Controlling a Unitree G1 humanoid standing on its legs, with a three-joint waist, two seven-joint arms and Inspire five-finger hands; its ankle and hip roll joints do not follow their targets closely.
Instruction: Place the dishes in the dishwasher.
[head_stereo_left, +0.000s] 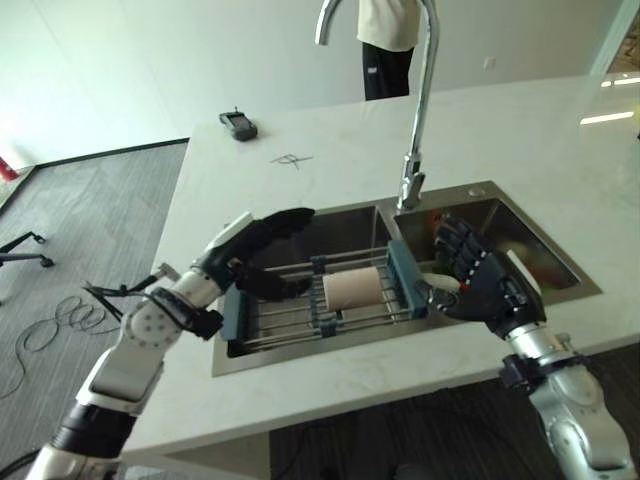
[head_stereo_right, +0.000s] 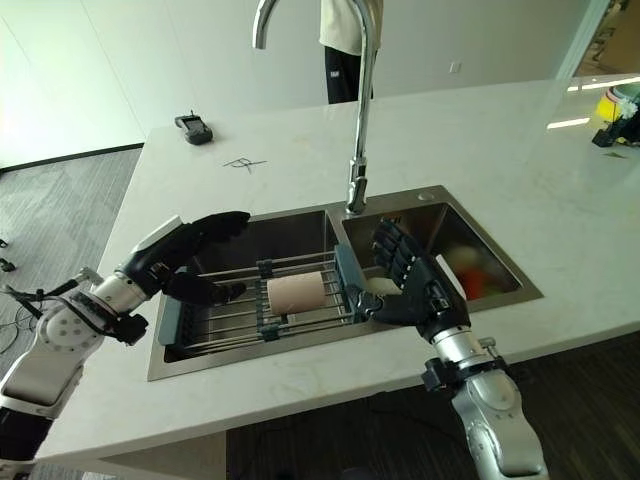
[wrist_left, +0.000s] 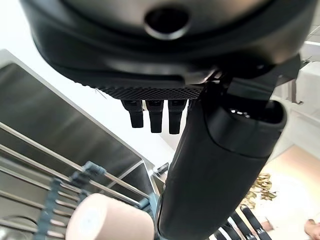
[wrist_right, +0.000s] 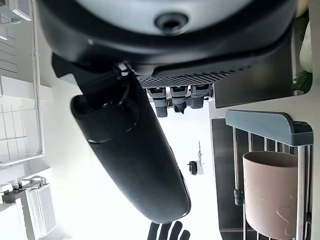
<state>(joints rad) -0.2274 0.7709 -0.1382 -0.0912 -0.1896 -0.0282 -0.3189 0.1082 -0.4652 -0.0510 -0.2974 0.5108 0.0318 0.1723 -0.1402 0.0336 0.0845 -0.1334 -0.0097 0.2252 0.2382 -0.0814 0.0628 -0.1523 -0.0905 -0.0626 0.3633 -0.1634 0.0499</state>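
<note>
A tan cup (head_stereo_left: 352, 289) lies on its side on a wire rack with blue ends (head_stereo_left: 280, 318) that spans the left basin of the sink. My left hand (head_stereo_left: 255, 250) hovers over the rack's left end, open, fingers straight and pointing toward the cup without touching it. My right hand (head_stereo_left: 480, 280) is open at the rack's right end, over the right basin, its fingers spread and empty. The cup (wrist_right: 270, 192) and the rack's blue end (wrist_right: 260, 120) show past the right hand's thumb (wrist_right: 130, 150). The cup (wrist_left: 112, 220) also lies below the left hand's thumb (wrist_left: 225, 165).
A tall chrome faucet (head_stereo_left: 425, 90) rises between the two basins. Something red-orange (head_stereo_right: 475, 275) lies in the right basin. A small black device (head_stereo_left: 238, 125) rests on the white counter (head_stereo_left: 520, 150) at the back left. A person (head_stereo_left: 388, 40) stands beyond the counter.
</note>
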